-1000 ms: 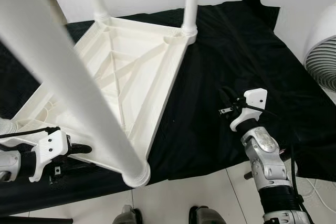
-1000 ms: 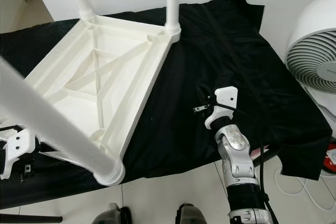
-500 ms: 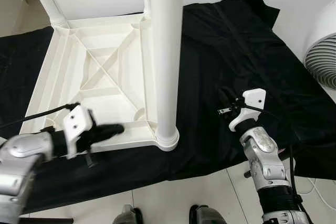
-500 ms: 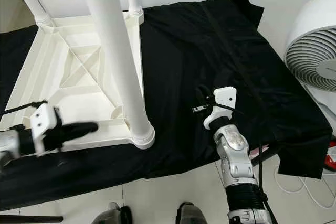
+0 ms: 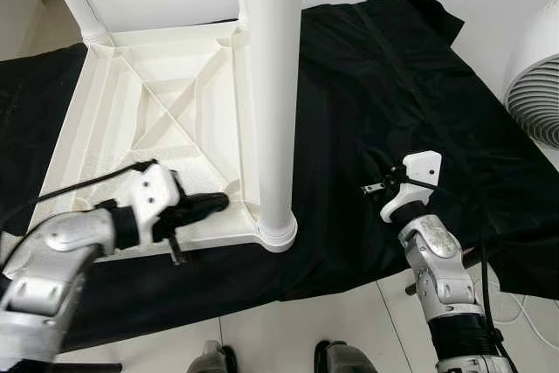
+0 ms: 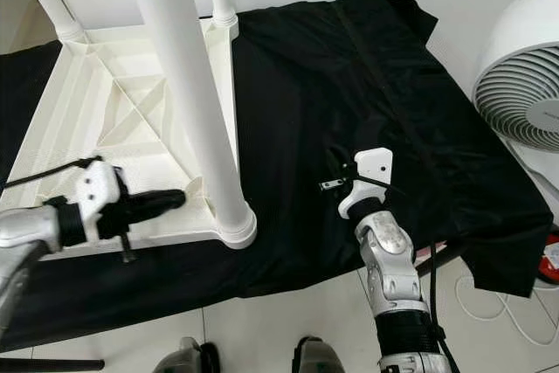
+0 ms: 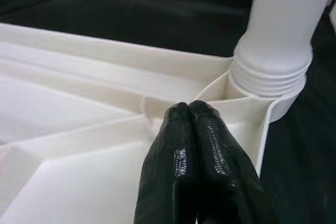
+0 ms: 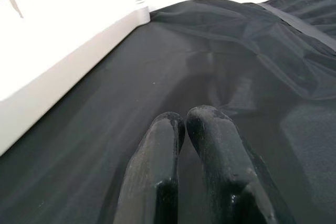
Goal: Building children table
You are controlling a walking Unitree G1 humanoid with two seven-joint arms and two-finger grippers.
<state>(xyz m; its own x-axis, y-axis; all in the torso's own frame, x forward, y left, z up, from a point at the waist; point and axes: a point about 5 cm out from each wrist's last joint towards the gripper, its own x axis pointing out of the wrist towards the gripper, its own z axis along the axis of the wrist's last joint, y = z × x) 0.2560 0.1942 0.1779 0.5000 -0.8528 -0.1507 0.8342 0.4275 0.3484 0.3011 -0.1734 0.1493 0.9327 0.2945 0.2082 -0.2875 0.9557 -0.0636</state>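
Upturned white children's table (image 5: 166, 120) on black cloth (image 5: 384, 85), upper left of the frame.

Its nearest leg (image 5: 272, 85) rises at centre; the left hand (image 5: 214, 204), fingers pressed together and empty, hovers over the frame's near rim just beside that leg's socket. The right hand (image 6: 336, 169), fingers closed on nothing, hangs over the cloth, lower right. A fan (image 6: 524, 85) stands at far right.

Your upturned table (image 5: 166, 120) has legs (image 5: 273, 85) cut off at twelve o'clock, the fan (image 6: 522, 76) (three o'clock) is clipped, and the right gripper (image 5: 374, 179) fingertips blur into dark cloth (image 5: 393, 85).
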